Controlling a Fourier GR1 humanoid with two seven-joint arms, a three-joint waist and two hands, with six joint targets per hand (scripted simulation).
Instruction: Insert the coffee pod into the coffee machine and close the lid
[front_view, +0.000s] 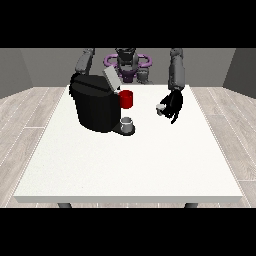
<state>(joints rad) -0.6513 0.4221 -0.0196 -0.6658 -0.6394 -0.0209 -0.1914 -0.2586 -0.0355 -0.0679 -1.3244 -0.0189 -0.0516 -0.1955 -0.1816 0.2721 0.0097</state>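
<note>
Main obstacle: the coffee machine (95, 107) stands on the surface (130, 165) at the view's left, its lid (111, 79) raised.
Beside it: a red cup (126, 99) and a grey cup (127, 122) stand against its right side.
Gap: bare surface separates these cups from the hand at the view's right (173, 106).
Near half: open surface towards the camera.

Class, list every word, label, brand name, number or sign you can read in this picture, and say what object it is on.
None: no readable text shows on the coffee machine, its raised lid, the red cup, the grey cup or the white table.
</note>
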